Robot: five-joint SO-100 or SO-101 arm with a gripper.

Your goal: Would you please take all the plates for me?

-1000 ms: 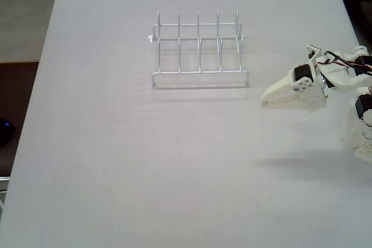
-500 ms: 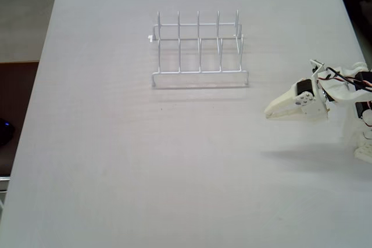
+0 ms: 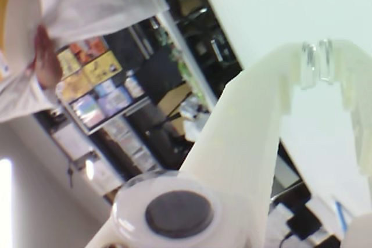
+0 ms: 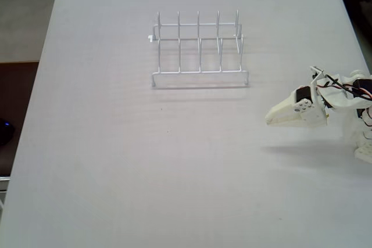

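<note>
No plates lie on the white table (image 4: 116, 155) in the fixed view. In the wrist view, a person in white at the top left holds a round cream-faced thing with orange and yellow edges (image 3: 13, 24); it looks like stacked plates, but it is blurred and cut by the frame. My gripper (image 4: 269, 118) hovers shut and empty over the table's right side, pointing left, well to the right of and below the rack. The wrist view shows its fingertips (image 3: 317, 62) touching, with nothing between them.
A white wire rack (image 4: 197, 45) with upright prongs stands empty at the table's upper middle. My arm's base (image 4: 363, 137) sits at the right edge. Beyond the table, the wrist view shows dark shelves (image 3: 104, 103) with boxes.
My gripper has drawn back a little to the right and downward in the fixed view, staying shut. The rack has not moved.
</note>
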